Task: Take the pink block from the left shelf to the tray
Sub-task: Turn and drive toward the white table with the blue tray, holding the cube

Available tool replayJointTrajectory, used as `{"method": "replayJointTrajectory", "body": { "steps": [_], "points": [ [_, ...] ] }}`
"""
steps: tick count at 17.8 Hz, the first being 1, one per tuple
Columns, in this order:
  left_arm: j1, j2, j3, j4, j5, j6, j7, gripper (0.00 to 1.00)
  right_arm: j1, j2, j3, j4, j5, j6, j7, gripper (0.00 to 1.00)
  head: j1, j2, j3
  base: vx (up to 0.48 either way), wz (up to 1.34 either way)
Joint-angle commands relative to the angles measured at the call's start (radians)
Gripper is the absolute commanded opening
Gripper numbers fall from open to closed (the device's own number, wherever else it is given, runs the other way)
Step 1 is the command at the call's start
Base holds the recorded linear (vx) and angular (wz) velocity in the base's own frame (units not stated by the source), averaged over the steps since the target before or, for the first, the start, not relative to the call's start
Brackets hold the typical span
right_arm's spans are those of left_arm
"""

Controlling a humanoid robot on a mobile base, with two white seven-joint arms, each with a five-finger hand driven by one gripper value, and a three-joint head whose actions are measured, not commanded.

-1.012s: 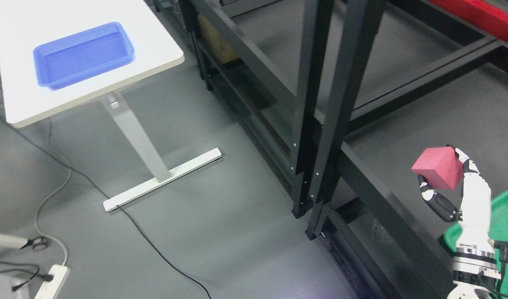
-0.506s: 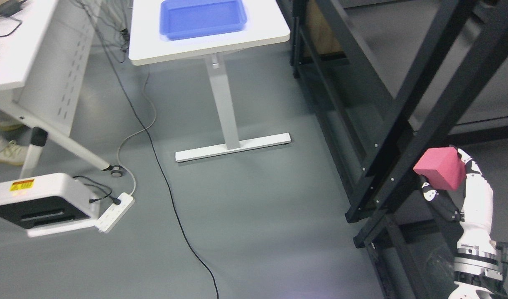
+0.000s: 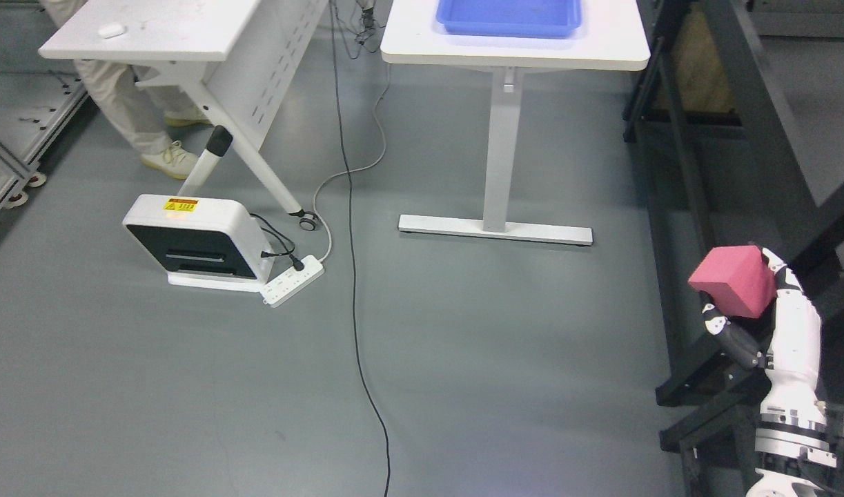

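The white counter [image 3: 601, 50] at twelve o'clock carries the blue tray [image 3: 508, 16], the drop target, well apart. At four o'clock the right hand [image 3: 753, 310] holds the pink block [image 3: 732, 279] aloft, fingers [image 3: 725, 335] clasping it for carrying.

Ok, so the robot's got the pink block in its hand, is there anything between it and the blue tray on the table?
Nothing visible blocks the way. The right hand holds the pink block beside the black shelf frame. The blue tray sits on the white table further ahead, with only open floor between; the cable lies off to the left.
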Motion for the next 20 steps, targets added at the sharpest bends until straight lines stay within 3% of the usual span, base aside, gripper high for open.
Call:
{"method": "replayJointTrajectory", "body": {
  "steps": [1,20],
  "points": [
    [0.009,0.017,0.000,0.000,-0.002,-0.001,-0.001,1.00,0.000,-0.017,0.004,0.001,-0.002,0.000,0.000,0.03,0.0000,0.000,0.000,-0.061,0.43],
    [0.009,0.017,0.000,0.000,-0.002,-0.001,-0.001,1.00,0.003,-0.017,0.013,0.001,-0.015,0.000,0.002,0.03,0.0000,0.000,0.000,0.030,0.16]
  ]
}}
